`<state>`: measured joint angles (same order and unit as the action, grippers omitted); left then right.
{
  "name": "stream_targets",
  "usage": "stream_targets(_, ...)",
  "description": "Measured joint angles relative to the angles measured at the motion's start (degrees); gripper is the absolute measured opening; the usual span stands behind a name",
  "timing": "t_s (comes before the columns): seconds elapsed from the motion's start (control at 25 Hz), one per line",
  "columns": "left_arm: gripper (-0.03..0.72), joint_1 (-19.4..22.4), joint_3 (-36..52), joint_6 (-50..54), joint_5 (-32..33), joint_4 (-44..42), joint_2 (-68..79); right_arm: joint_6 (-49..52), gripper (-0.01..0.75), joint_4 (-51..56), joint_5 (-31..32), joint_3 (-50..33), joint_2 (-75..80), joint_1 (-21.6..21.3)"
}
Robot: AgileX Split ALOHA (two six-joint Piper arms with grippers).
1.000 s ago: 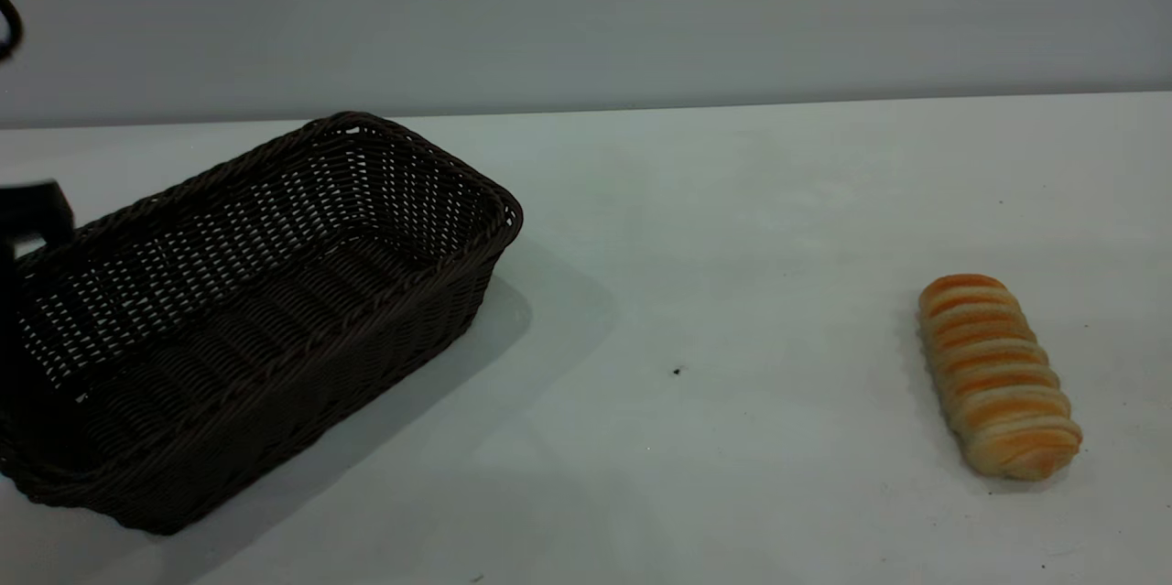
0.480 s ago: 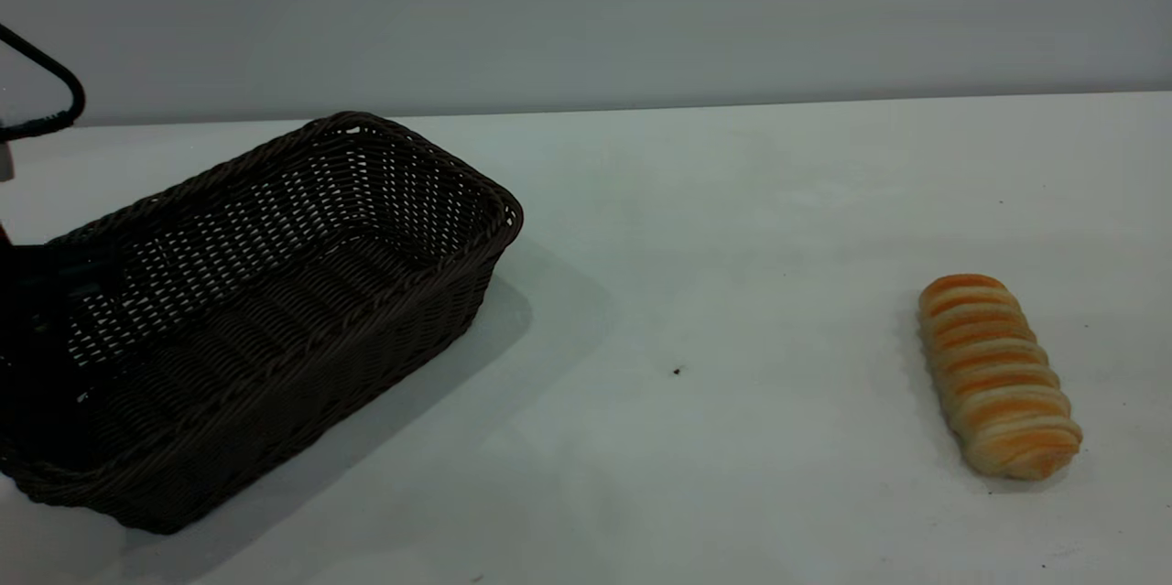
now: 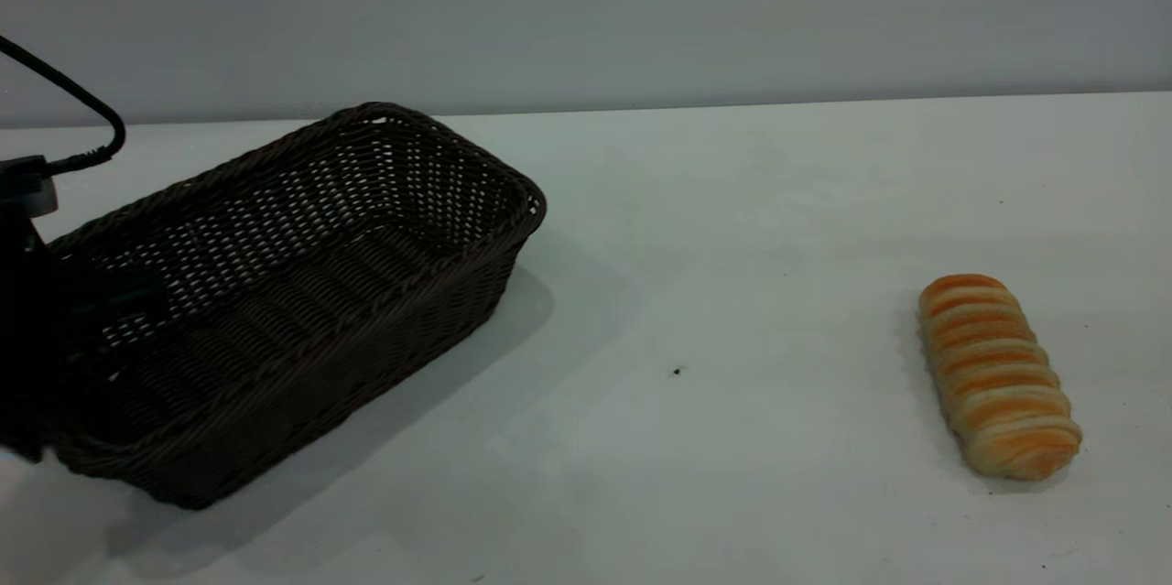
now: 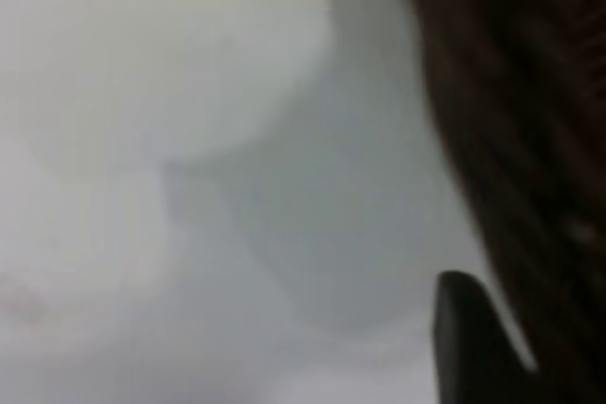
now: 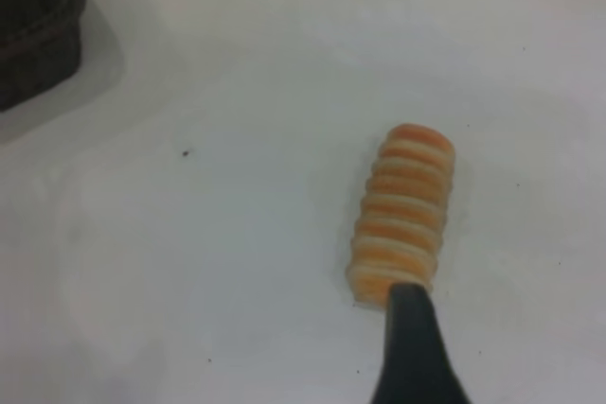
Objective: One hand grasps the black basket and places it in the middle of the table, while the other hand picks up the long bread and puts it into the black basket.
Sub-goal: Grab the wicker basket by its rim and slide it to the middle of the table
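The black basket (image 3: 366,356) stands at the left of the white table (image 3: 732,246), empty, its long side running back to the right. My left gripper (image 3: 55,310) is at the basket's left end, closing on the rim there, with one dark finger (image 3: 124,299) inside the basket. In the left wrist view one finger (image 4: 469,342) lies against the basket wall (image 4: 530,139). The long bread (image 3: 998,374) lies flat at the right, striped side up. My right gripper (image 5: 409,328) hovers over the table just short of the bread's near end (image 5: 402,215), apart from it.
A grey wall runs behind the table's back edge. A black cable (image 3: 82,109) loops above the left arm. A tiny dark speck (image 3: 677,371) lies between basket and bread. A corner of the basket (image 5: 33,35) shows in the right wrist view.
My left gripper came down onto the basket's left end. The basket has shifted a little to the right and slightly up. The bread has not moved.
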<state>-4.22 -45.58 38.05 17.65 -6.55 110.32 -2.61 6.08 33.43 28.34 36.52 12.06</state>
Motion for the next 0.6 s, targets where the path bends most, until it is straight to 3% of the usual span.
stream_targets(0.2,0.188,0.0,-0.8,0.0,-3.9,0.1,0.0,0.0,0.493,0.0,-0.1,0.0,0.0,0.0)
stream_targets(0.4,0.184,-1.7,-3.5,-4.0,-1.8,-0.1,0.0,0.0,0.493,0.3,-1.4,0.0,0.0,0.0)
stream_targets(0.6,0.176,-6.0,-6.6,-12.5,-0.3,4.3,0.2,0.0,0.493,0.7,-3.6,0.0,2.8,0.0)
